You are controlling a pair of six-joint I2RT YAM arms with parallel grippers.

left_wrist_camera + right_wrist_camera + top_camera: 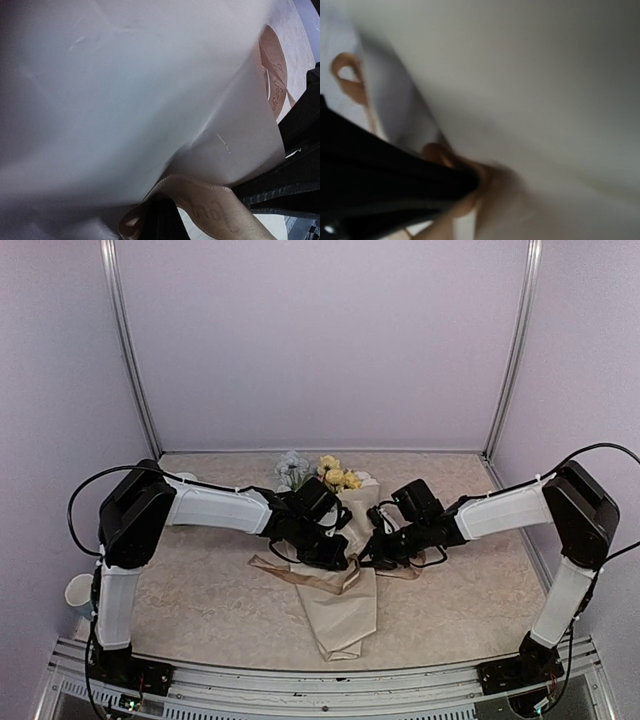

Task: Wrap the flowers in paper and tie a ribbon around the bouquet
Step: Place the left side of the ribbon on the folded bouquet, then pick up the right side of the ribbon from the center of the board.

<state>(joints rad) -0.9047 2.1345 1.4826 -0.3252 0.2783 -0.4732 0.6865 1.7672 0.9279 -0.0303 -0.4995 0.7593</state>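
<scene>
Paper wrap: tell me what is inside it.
Flowers: yellow and pale blooms poke out of the far end of the paper. Their stems are covered by it, so how far down they run cannot be seen.

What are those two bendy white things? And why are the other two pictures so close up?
They are two robot arms, bolted at the near edge of the table. The big picture looks down from above. The other two come from little cameras on each wrist, very near things. On the table lie flowers wrapped in beige paper, with a brown ribbon across it. The left hand is shut, seemingly pinching the ribbon. The right hand is at the ribbon too, but that picture is too blurry to show its grip.
</scene>
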